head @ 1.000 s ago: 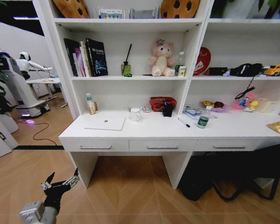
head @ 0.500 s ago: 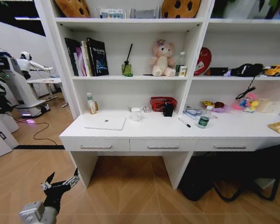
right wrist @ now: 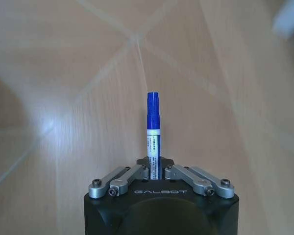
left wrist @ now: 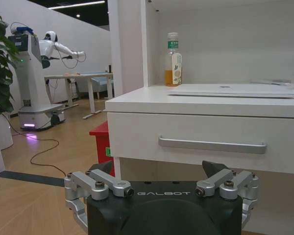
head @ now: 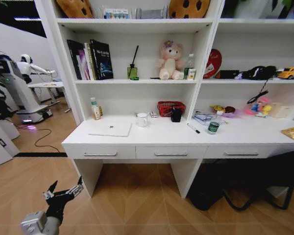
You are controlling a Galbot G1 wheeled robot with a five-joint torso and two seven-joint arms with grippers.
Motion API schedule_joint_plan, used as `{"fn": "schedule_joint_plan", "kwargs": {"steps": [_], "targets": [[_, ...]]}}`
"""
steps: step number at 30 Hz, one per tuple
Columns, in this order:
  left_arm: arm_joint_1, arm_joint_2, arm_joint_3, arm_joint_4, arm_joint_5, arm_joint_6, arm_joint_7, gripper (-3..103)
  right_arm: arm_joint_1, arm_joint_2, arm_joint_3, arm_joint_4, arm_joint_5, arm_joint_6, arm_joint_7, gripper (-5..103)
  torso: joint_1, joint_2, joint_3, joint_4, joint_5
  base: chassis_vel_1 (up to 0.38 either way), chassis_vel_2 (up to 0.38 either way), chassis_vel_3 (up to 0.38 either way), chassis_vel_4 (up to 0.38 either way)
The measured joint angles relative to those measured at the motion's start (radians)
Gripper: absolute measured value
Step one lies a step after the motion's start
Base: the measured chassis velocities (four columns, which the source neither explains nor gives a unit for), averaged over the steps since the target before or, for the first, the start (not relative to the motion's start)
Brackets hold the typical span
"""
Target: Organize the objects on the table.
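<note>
Both wrist cams are showing the same chunky matte-black gripper housing with "GALBOT" printed in small pale letters on the front edge. The left gripper is sporting silver machined aluminium linkage bars on each side, dark hex screws sitting in the pivots, and black pointed fingertips. The right gripper is wearing identical silver links and screws. From the head cam, the left arm is looking light grey near the wrist.

White desk, three drawers. Laptop on the left, mug mid, black-capped pen and bottle right. Tan packet far right.
</note>
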Motion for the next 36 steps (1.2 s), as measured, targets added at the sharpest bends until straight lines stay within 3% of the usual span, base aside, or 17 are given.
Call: {"fn": "schedule_joint_plan", "kwargs": {"steps": [2, 3, 4, 6, 8, 10, 11, 13, 14, 18, 19, 23, 24, 27, 30, 36], "targets": [[0.000, 0.000, 0.000, 0.000, 0.000, 0.000, 0.000, 100, -0.021, -0.007, 0.004, 0.068, -0.039, 0.196, 0.023, 9, 0.000, 0.000, 0.000, 0.0001, -0.0004, 0.000, 0.000, 0.000, 0.000], [0.000, 0.000, 0.000, 0.000, 0.000, 0.000, 0.000, 100, -0.021, -0.007, 0.004, 0.068, -0.039, 0.196, 0.023, 9, 0.000, 0.000, 0.000, 0.0001, -0.0004, 0.000, 0.000, 0.000, 0.000], [0.000, 0.000, 0.000, 0.000, 0.000, 0.000, 0.000, 100, -0.046, -0.013, 0.004, 0.132, -0.042, 0.257, 0.030, 9, 0.001, 0.001, 0.000, 0.0006, 0.0004, 0.000, 0.000, 0.000, 0.000], [0.000, 0.000, 0.000, 0.000, 0.000, 0.000, 0.000, 100, -0.120, -0.033, -0.004, 0.309, 0.006, 0.313, 0.023, 9, 0.001, 0.001, 0.001, 0.0000, -0.0002, 0.000, 0.000, 0.000, 0.000], [0.000, 0.000, 0.000, 0.000, 0.000, 0.000, 0.000, 100, -0.161, -0.048, -0.012, 0.412, 0.056, 0.311, 0.011, 9, 0.001, 0.001, 0.001, -0.0001, -0.0002, 0.000, 0.000, 0.000, 0.000], [0.000, 0.000, 0.000, 0.000, 0.000, 0.000, 0.000, 100, -0.261, -0.094, -0.027, 0.681, 0.213, 0.230, 0.000, 9, 0.001, 0.002, 0.001, -0.0002, -0.0004, 0.000, 0.000, 0.000, 0.000], [0.000, 0.000, 0.000, 0.000, 0.000, 0.000, 0.000, 100, -0.261, -0.094, -0.027, 0.681, 0.213, 0.230, 0.000, 9, 0.001, 0.002, 0.001, -0.0002, -0.0004, 0.000, 0.000, 0.000, 0.000], [0.000, 0.000, 0.000, 0.000, 0.000, 0.000, 0.000, 100, -0.345, -0.133, -0.029, 0.953, 0.391, 0.118, 0.026, 9, 0.001, 0.002, 0.001, 0.0002, -0.0004, 0.000, 0.000, 0.000, 0.000], [0.000, 0.000, 0.000, 0.000, 0.000, 0.000, 0.000, 100, -0.345, -0.133, -0.029, 0.953, 0.391, 0.118, 0.026, 9, 0.001, 0.002, 0.001, 0.0002, -0.0004, 0.000, 0.000, 0.000, 0.000], [0.000, 0.000, 0.000, 0.000, 0.000, 0.000, 0.000, 100, -0.475, -0.196, 0.005, 1.425, 0.638, -0.099, 0.142, 9, 0.001, 0.003, 0.001, 0.0004, -0.0006, 0.000, 0.000, 0.000, 0.000], [0.000, 0.000, 0.000, 0.000, 0.000, 0.000, 0.000, 100, -0.475, -0.196, 0.005, 1.425, 0.638, -0.099, 0.142, 9, 0.001, 0.003, 0.001, 0.0004, -0.0006, 0.000, 0.000, 0.000, 0.000], [0.000, 0.000, 0.000, 0.000, 0.000, 0.000, 0.000, 100, -0.553, -0.220, 0.086, 1.747, 0.802, -0.229, 0.285, 9, 0.003, 0.006, 0.004, 0.0003, -0.0004, 0.000, 0.000, 0.000, 0.000], [0.000, 0.000, 0.000, 0.000, 0.000, 0.000, 0.000, 100, -0.553, -0.220, 0.086, 1.747, 0.802, -0.229, 0.285, 9, 0.003, 0.006, 0.004, 0.0003, -0.0004, 0.000, 0.000, 0.000, 0.000], [0.000, 0.000, 0.000, 0.000, 0.000, 0.000, 0.000, 100, -0.595, -0.224, 0.187, 1.907, 0.943, -0.332, 0.406, 9, 0.008, 0.020, 0.012, 0.0003, -0.0003, 0.000, 0.000, 0.000, 0.000], [0.000, 0.000, 0.000, 0.000, 0.000, 0.000, 0.000, 100, -0.614, -0.231, 0.267, 1.983, 1.016, -0.383, 0.463, 9, 0.013, 0.032, 0.018, 0.0001, -0.0003, 0.000, 0.000, 0.000, 0.000], [0.000, 0.000, 0.000, 0.000, 0.000, 0.000, 0.000, 100, -0.577, -0.254, 0.379, 2.020, 1.083, -0.403, 0.495, 9, 0.024, 0.060, 0.035, 0.0002, -0.0001, 0.000, 0.000, 0.000, 0.000]]}}
